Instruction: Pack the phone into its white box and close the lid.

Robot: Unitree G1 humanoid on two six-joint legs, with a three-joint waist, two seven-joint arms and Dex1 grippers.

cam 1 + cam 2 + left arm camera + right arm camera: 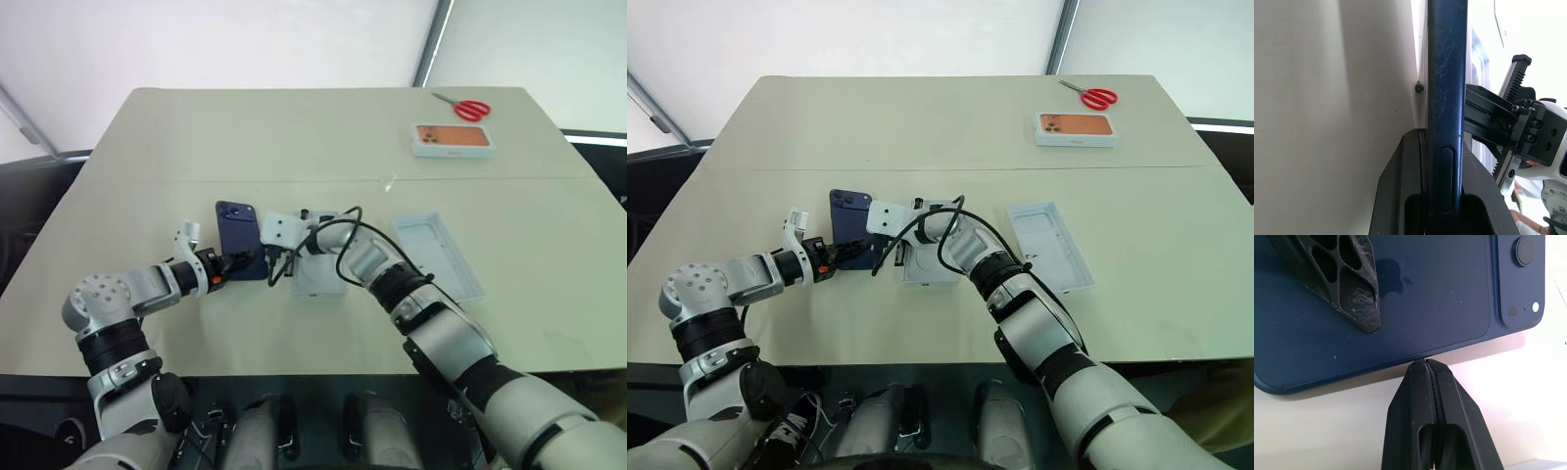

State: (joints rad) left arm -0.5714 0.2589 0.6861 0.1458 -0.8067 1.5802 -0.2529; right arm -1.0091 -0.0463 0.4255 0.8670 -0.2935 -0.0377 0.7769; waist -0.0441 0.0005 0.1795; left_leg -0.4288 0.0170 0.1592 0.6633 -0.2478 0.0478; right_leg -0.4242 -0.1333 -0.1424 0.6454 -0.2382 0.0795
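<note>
- A wide beige table (323, 137) is filling the head views, carrying everything described here.
- The robot's right arm is reaching in from the near right corner toward the middle of the table; its right gripper (1426, 363) is pressed fully together with nothing between the fingers, the tips sitting just at the long edge of the phone.
- The left arm is reaching in from the near left edge. The left gripper (844, 255) is clamping the phone's near end — in the left wrist view the thin blue edge is standing between the two black fingers (1400, 196).
- The lid (438, 257) is lying open side up, right of centre toward the near edge, slightly angled, well apart from the phone.
- The white box (924, 266) is sitting at the table's centre, just right of the phone and partly hidden under the right wrist.
- The phone (239, 238), dark navy with its glossy back and camera cluster (1520, 279) facing up, is held up at a tilt left of centre, outside the white box.
- A second white box with an orange phone picture (452, 139) is resting near the far right corner.
- Red-handled scissors (465, 106) are lying just beyond it, at the far edge.
</note>
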